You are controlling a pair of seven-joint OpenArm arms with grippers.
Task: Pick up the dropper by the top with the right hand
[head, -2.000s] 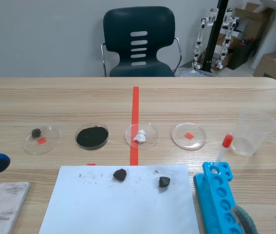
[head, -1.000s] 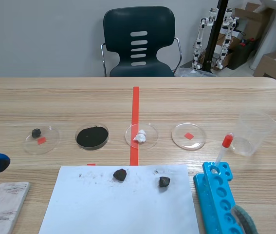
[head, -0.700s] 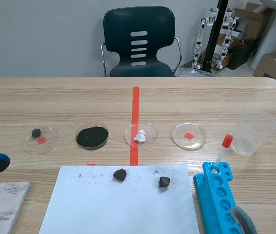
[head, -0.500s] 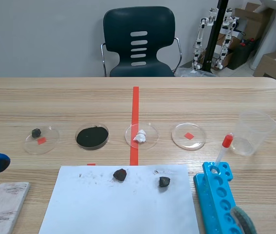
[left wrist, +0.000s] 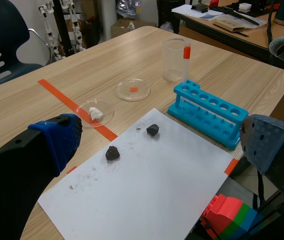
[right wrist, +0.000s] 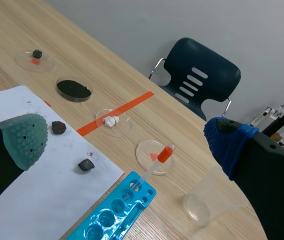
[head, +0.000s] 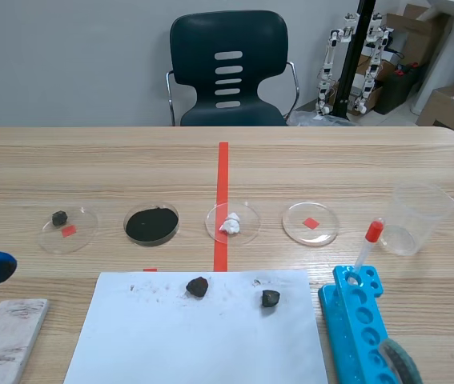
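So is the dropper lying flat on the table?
No, the dropper stands leaning in the end hole of the blue test tube rack, with its red bulb on top.

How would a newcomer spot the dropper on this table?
Find the bright blue test tube rack at the right of the wooden table, near the robot. The dropper stands tilted in a hole at its far end, just short of the clear plastic cup. It alone is a thin clear tube topped by a red bulb.
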